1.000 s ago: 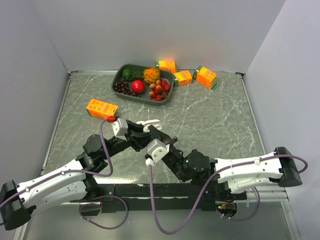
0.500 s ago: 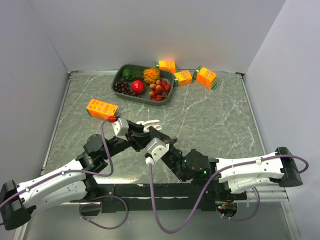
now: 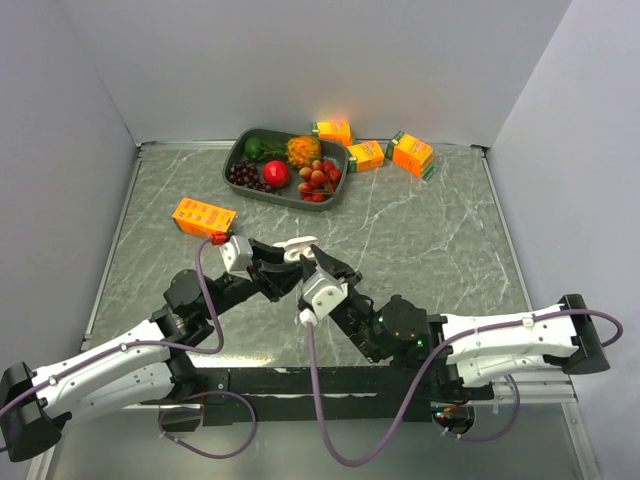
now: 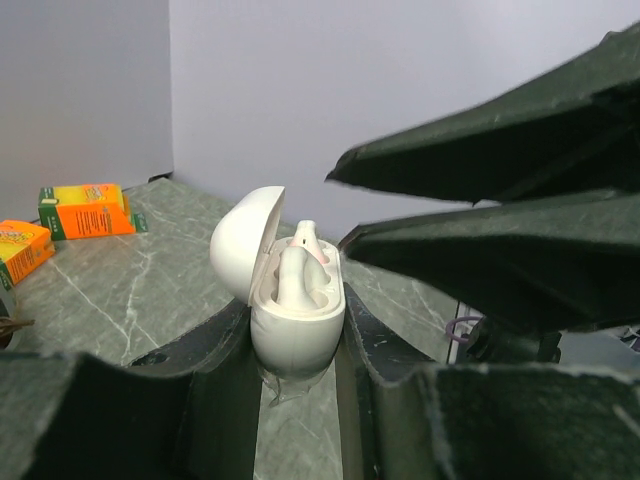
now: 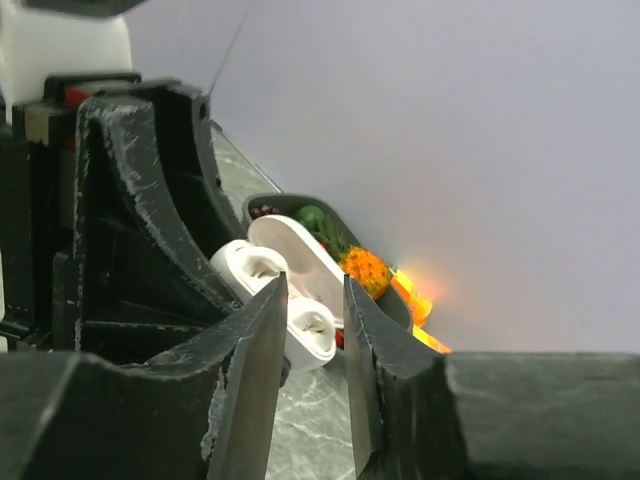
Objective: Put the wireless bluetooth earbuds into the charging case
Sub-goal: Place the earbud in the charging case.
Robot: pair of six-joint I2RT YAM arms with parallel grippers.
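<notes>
A white charging case point(image 4: 296, 322) stands upright with its lid point(image 4: 244, 244) swung open, and my left gripper point(image 4: 296, 346) is shut on its lower body. A white earbud point(image 4: 297, 264) sits in the case, its top poking up. In the top view the case point(image 3: 300, 249) is held above the middle of the table. My right gripper point(image 5: 315, 290) hovers just in front of the case point(image 5: 300, 335) with its jaws a little apart and nothing between them. Its dark fingers point(image 4: 480, 255) reach in from the right, close to the case rim. Both seats point(image 5: 262, 264) look filled.
A grey tray point(image 3: 238, 150) of fruit stands at the back. Orange cartons lie near it point(image 3: 412, 153), point(image 3: 366, 155), point(image 3: 334, 131), and one more orange carton point(image 3: 203, 216) lies left of the grippers. Grey walls close in the marble table point(image 3: 430, 240).
My right gripper's jaws have parted from shut, and that arm has shifted slightly to the right. My left gripper still holds the case in the same place.
</notes>
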